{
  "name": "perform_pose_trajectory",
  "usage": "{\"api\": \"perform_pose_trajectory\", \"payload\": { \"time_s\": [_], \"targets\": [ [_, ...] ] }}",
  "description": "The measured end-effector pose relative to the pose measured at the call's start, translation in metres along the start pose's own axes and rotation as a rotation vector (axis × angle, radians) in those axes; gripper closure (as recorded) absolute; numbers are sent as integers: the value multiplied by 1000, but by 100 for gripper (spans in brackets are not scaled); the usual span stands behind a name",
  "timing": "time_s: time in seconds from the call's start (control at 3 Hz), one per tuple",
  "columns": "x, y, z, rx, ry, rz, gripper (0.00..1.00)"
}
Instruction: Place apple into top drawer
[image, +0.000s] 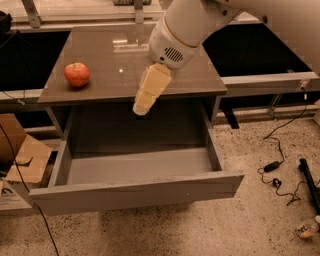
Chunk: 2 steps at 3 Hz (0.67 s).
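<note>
Red-orange apple (76, 74) sits left on the tabletop (115, 55); the gripper (142, 106), fully open, hangs over the pulled-out top drawer (135, 191).

**Warm, dim light and glare on the surface**

The light comes from above, warm and yellowish, and the scene is rather dim overall. The brown surface (105, 60) shows pale reflections near its back edge and one small bright spot nearer the middle. The apple (77, 74) has a lighter patch on top and a short, soft shadow at its base. The tool (141, 106) hangs at the front edge of the surface, above the open top drawer (135, 190). Its cream side catches the light and looks pale against the dark hollow behind it. The back of the drawer lies in shadow, while its front panel is evenly lit. The areas beside the surface are almost black.
</note>
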<state>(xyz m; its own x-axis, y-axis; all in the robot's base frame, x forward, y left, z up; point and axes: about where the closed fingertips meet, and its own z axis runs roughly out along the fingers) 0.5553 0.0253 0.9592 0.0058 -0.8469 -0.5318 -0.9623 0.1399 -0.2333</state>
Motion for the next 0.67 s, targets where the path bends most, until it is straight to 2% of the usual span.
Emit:
{"api": "perform_pose_trajectory", "payload": {
  "time_s": [0.33,0.67],
  "targets": [
    [-3,-7,16,-7,-33,18,0],
    [-23,-38,52,17,-116,49,0]
  ]
}}
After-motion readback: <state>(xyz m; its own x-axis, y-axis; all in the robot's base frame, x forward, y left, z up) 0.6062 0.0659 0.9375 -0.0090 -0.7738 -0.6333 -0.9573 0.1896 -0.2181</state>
